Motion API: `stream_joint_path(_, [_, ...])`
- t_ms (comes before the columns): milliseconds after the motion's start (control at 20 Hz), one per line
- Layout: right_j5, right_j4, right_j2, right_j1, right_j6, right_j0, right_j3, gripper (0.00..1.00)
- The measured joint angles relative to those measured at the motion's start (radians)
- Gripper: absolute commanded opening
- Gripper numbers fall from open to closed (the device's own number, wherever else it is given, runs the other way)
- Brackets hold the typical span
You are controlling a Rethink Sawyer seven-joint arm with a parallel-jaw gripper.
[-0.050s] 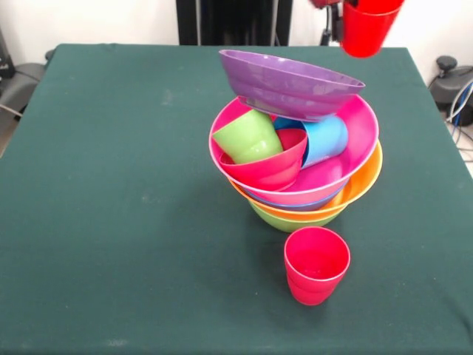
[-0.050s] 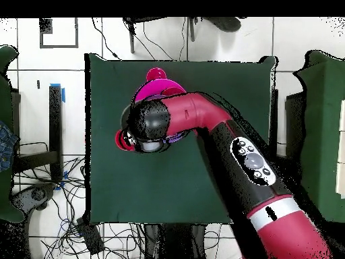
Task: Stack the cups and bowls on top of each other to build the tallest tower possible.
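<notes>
tilting purple bowl (image 1: 292, 83) atop tower (image 1: 310, 194)

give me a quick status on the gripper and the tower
Red cup held up at top edge, gripper itself hidden. Tower standing, purple bowl tilted on top. Second red cup loose on table, nothing blocking.

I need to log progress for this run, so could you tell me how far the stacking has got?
Done: the tower stands with green, orange, blue and pink bowls nested, the red bowl, green cup and blue cup inside, and the purple bowl tilted on top. In hand: a red cup is held up at the front view's top edge. Left: the other red cup sits on the table.
</notes>
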Motion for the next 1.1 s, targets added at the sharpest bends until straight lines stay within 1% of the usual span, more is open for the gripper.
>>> stream_joint_path(250, [0.000, -0.059, 0.018, 0.025, -0.060, -0.048, -0.015, 0.00])
stream_joint_path(450, [0.000, -0.084, 0.023, 0.045, -0.091, -0.071, -0.024, 0.00])
stream_joint_path(800, [0.000, -0.107, 0.033, 0.060, -0.098, -0.073, -0.043, 0.00])
stream_joint_path(1100, [0.000, -0.109, 0.051, 0.071, -0.098, -0.073, -0.059, 0.00])
